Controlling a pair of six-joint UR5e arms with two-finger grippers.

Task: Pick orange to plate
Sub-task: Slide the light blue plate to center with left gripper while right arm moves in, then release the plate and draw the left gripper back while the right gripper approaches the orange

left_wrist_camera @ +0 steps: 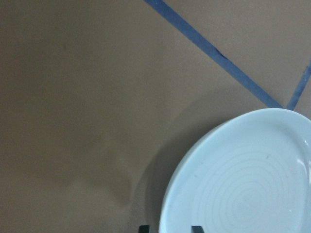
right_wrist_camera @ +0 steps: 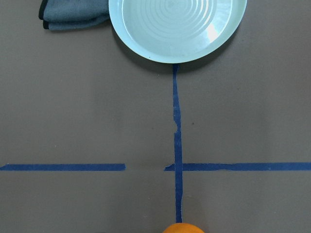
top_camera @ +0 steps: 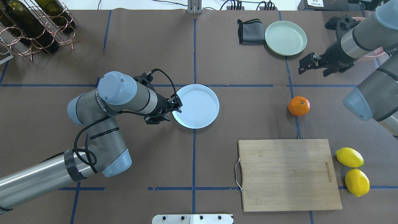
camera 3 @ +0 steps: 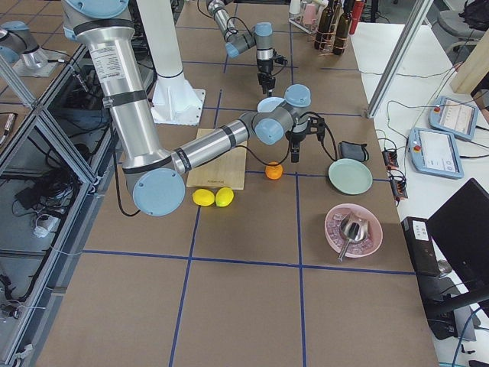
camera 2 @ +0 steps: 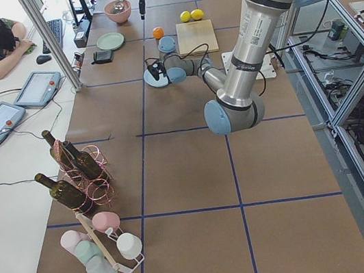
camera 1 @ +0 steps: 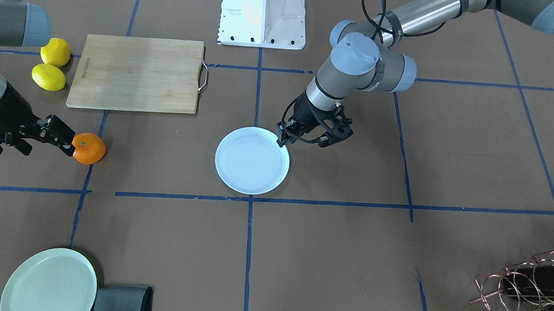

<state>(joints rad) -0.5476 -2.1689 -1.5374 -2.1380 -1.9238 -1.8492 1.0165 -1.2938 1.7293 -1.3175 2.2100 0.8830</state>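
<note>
The orange (top_camera: 299, 106) lies alone on the brown table, right of centre, on a blue tape line. The pale bluish plate (top_camera: 196, 106) sits empty at mid-table. My left gripper (top_camera: 177, 105) is low at the plate's left rim; in the left wrist view the rim of the plate (left_wrist_camera: 243, 184) runs between the two fingertips, which are opening. My right gripper (top_camera: 303, 67) hovers open above the table, on the far side of the orange and apart from it. The orange (right_wrist_camera: 182, 228) just shows at the bottom edge of the right wrist view.
A wooden cutting board (top_camera: 289, 174) lies near the robot's base, with two lemons (top_camera: 349, 157) to its right. A larger green plate (top_camera: 285, 38) and a grey cloth (top_camera: 251, 31) sit at the far side. A bottle rack (top_camera: 34, 21) stands far left.
</note>
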